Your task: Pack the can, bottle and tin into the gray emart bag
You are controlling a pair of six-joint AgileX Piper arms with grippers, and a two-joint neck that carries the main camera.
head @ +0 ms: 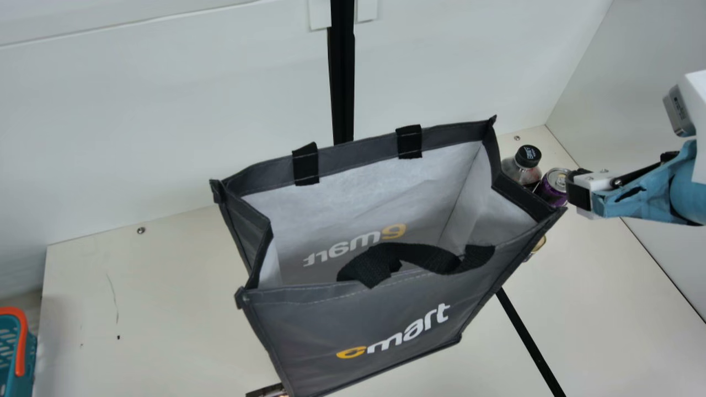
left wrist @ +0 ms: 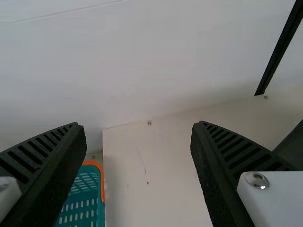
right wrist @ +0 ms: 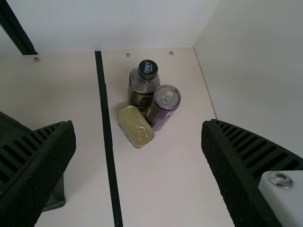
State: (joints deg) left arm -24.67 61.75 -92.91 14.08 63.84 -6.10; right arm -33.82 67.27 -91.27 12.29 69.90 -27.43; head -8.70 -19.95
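Right gripper: pointing left at main view's right edge, jaws spread
Left gripper: jaws spread, left wrist view's lower edge

Groceries partly hidden behind a gray fabric bag with black handles.
In the main view, the bag covers the lower part of a clear, black-capped bottle, part of a purple metal can and most of a flat gold tin. The bottom edge cuts off a bag corner and a dark item, too little shown to identify; the left edge crops a teal plastic basket with an orange handle.
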